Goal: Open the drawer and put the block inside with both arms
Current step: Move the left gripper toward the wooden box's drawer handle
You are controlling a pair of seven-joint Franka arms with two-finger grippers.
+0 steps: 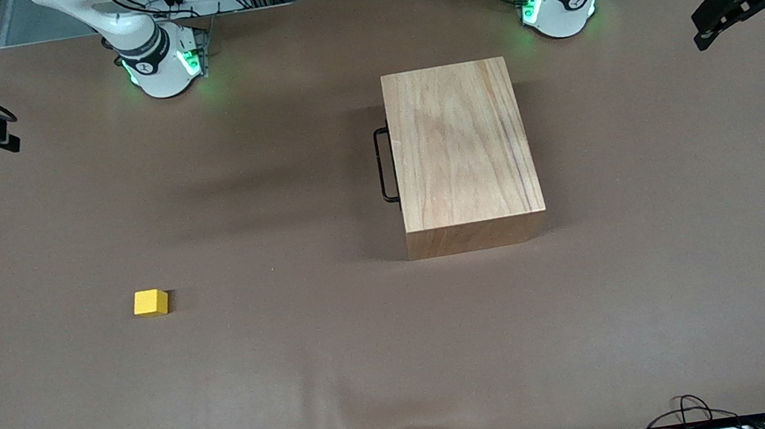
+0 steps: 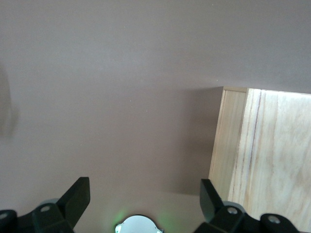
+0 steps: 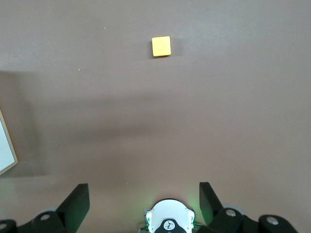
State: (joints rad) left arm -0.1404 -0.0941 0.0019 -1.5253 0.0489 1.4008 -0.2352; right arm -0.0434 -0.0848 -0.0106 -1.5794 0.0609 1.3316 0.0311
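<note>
The large light-wood box (image 1: 463,151) stands mid-table, near the left arm's base. Its drawer is pushed in, so only the thin black bar handle (image 1: 385,165) shows, on the side facing the right arm's end of the table. The yellow block (image 1: 151,302) lies on the brown mat toward the right arm's end, nearer to the front camera than the box. In the right wrist view the block (image 3: 161,46) lies well away from my right gripper (image 3: 144,199), which is open and empty. My left gripper (image 2: 144,196) is also open and empty, with the box (image 2: 262,155) off to one side.
Both arms wait raised at the table's ends: the left gripper (image 1: 701,31) over the left arm's end, the right gripper (image 1: 8,136) over the right arm's end. The green-lit bases (image 1: 163,66) (image 1: 559,6) stand along the table's edge farthest from the front camera. Brown mat surrounds the box and block.
</note>
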